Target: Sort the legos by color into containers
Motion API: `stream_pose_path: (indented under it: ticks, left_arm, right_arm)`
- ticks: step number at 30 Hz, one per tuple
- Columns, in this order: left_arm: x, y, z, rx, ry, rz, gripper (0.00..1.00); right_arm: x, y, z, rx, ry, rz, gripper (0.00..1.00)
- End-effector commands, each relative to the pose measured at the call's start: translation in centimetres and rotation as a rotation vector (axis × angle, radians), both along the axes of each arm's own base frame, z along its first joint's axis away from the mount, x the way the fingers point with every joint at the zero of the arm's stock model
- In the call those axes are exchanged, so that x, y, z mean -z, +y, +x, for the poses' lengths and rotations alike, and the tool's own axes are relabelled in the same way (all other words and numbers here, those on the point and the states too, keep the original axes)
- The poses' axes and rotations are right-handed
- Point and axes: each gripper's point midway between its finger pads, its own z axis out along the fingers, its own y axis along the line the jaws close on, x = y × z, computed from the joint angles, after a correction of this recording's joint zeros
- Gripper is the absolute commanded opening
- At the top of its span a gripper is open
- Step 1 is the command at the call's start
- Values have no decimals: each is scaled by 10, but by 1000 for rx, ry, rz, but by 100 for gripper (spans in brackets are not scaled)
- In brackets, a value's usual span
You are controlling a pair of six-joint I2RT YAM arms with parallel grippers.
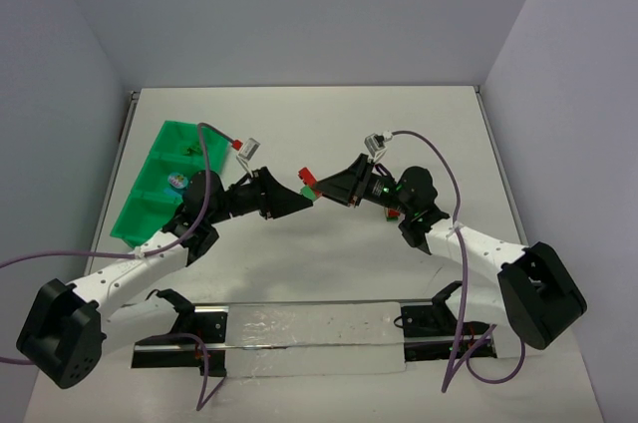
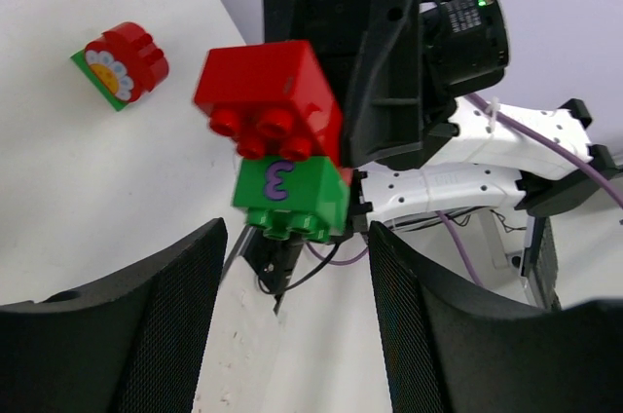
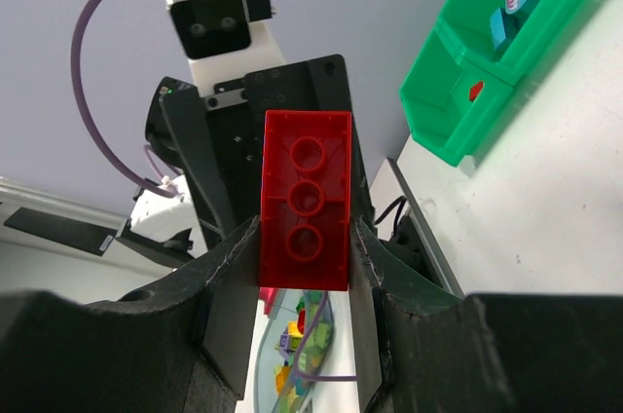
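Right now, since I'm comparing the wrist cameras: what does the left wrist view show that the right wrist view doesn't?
Only left wrist: a green brick marked 3 stuck to the red brick, and a flower brick on the table. Only right wrist: the green tray with a blue brick inside. Both: that red brick, in the right gripper.

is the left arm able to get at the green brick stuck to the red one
Probably yes. The left gripper faces the green brick with its jaws open on either side and nothing between. The right gripper seems to clamp only the red brick, leaving the green one's sides bare.
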Motion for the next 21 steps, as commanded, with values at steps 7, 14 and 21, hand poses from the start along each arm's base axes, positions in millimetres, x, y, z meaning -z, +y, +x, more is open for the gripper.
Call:
stream_pose_path:
  ticks: [7,14,21]
  left_arm:
    - [-39,-5,-4,41,-84,-119,64]
    - [-35,-7,-2,38,-61,-119,49]
    - [-31,-7,2,20,-43,-114,9]
  right_arm:
    - [-6,0,-3,-15,-52,23,3]
    - [-7,0,-4,-23,-57,24,3]
    - [-3,-1,-6,-30,-57,17,3]
